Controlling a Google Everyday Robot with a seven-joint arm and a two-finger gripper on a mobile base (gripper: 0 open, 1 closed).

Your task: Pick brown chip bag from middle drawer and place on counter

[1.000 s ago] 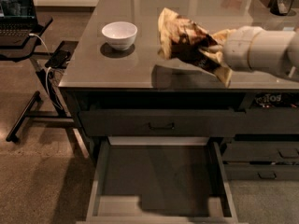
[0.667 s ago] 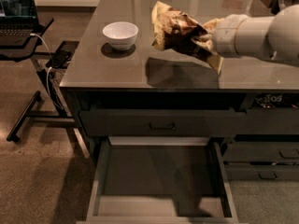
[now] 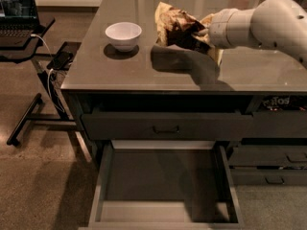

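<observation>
The brown chip bag (image 3: 175,28) is crinkly dark brown with cream-tan ends. It hangs in the air over the counter (image 3: 120,71), just right of the white bowl. My gripper (image 3: 201,31) is shut on the bag's right end, at the tip of the white arm that reaches in from the right. The bag's shadow falls on the counter below it. The middle drawer (image 3: 163,186) stands pulled open at the bottom, its flat dark floor bare.
A white bowl (image 3: 123,34) stands on the counter's left part. A closed upper drawer front (image 3: 165,127) with a slim handle sits above the open drawer. A side stand (image 3: 29,47) with a laptop and cables stands left of the cabinet.
The arm has carried the bag farther back and left over the counter, toward the bowl. The bag stays in the gripper.
</observation>
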